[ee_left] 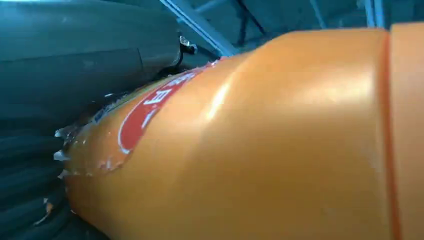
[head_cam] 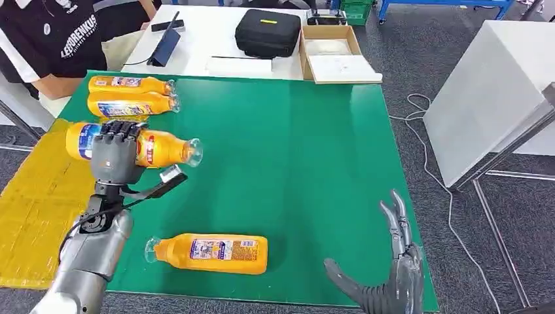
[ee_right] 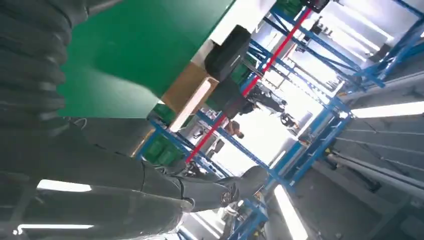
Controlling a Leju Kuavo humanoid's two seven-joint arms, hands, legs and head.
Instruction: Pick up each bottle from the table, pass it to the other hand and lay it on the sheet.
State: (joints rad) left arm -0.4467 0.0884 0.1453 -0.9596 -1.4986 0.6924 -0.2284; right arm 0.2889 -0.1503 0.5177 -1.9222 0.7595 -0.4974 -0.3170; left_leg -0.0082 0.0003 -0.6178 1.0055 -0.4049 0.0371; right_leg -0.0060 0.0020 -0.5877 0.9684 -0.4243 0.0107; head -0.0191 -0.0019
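Orange juice bottles [head_cam: 211,254] (blue-and-red labels) are lying on a green worktop [head_cam: 307,163]; a yellow sheet [head_cam: 33,196] is lying alongside.

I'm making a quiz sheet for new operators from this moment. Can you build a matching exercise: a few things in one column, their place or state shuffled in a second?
Things:
1. orange plastic bottle with the red label
2. orange plastic bottle with the white label
3. right hand
4. black zipped case

Places or states:
A. on the white table beyond the green mat
B. gripped by the left hand
C. lying on the green mat's near edge
D. fingers spread, holding nothing

Pairs: 1-B, 2-C, 3-D, 4-A
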